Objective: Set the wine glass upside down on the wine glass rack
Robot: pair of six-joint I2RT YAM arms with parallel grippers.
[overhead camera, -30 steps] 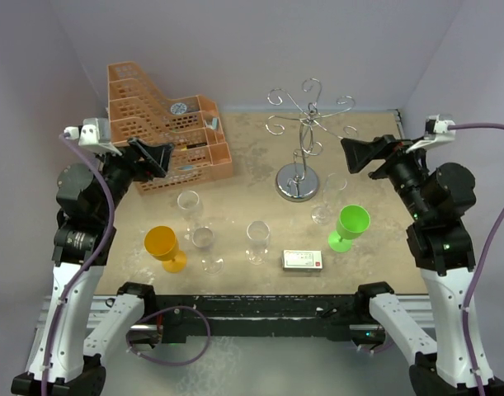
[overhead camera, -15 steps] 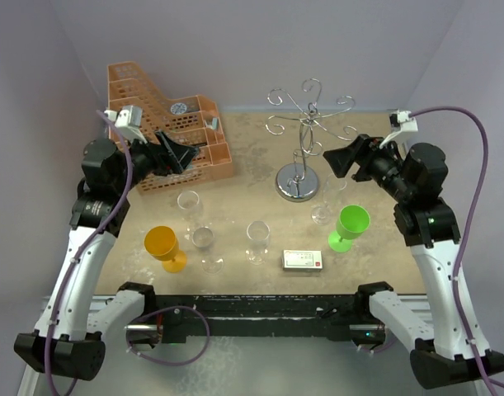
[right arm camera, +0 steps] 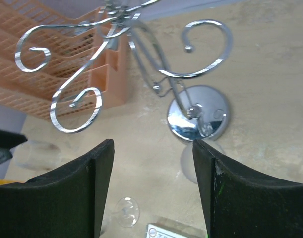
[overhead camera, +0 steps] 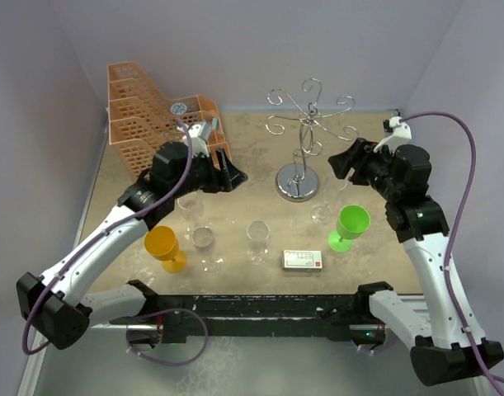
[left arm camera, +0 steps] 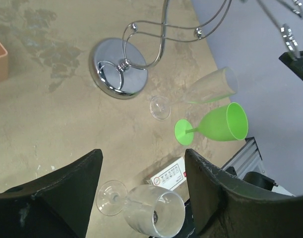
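Note:
The chrome wine glass rack (overhead camera: 305,124) stands at the back centre on its round base (overhead camera: 298,183). Several clear wine glasses stand upright in front of it: one in the middle (overhead camera: 257,239), one by the base (overhead camera: 322,208) and two at the left (overhead camera: 190,202) (overhead camera: 204,241). My left gripper (overhead camera: 231,175) is open and empty, in the air left of the base. In the left wrist view (left arm camera: 144,193) a clear glass (left arm camera: 156,210) shows between its fingers, far below. My right gripper (overhead camera: 342,161) is open and empty, right of the rack; its view (right arm camera: 151,188) shows the base (right arm camera: 198,119).
An orange lattice basket (overhead camera: 153,115) stands at the back left. An orange goblet (overhead camera: 163,246) stands front left and a green goblet (overhead camera: 348,227) front right. A small white box (overhead camera: 303,261) lies near the front edge. The purple walls close in on both sides.
My left arm has swung from the basket rightwards and down toward the middle of the table. My right gripper has moved a little left toward the rack. No glass has moved.

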